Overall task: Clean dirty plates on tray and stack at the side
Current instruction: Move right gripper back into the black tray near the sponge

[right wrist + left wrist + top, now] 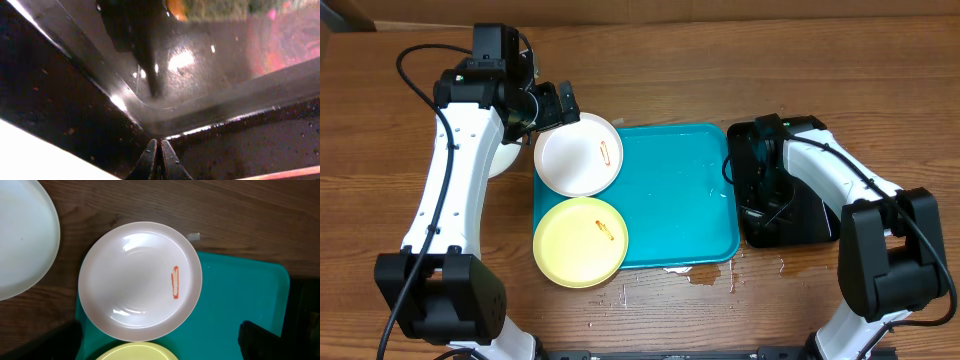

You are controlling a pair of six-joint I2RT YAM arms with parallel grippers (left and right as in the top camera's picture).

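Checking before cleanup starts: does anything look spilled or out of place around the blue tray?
Yes. A puddle sits on the table by the tray's robot-side edge. The white plate and yellow plate both overhang the tray's left rim, each with an orange smear.

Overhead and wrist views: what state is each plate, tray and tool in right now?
turquoise tray: flat, looks wet
white plate: orange smear, resting across the tray's left rim
yellow plate: orange smear, overhanging a tray corner
second white plate: off the tray, no smear visible
black tray: right of the turquoise tray, glossy inside
left tool: open, above the white plate
right tool: shut, inside the black tray
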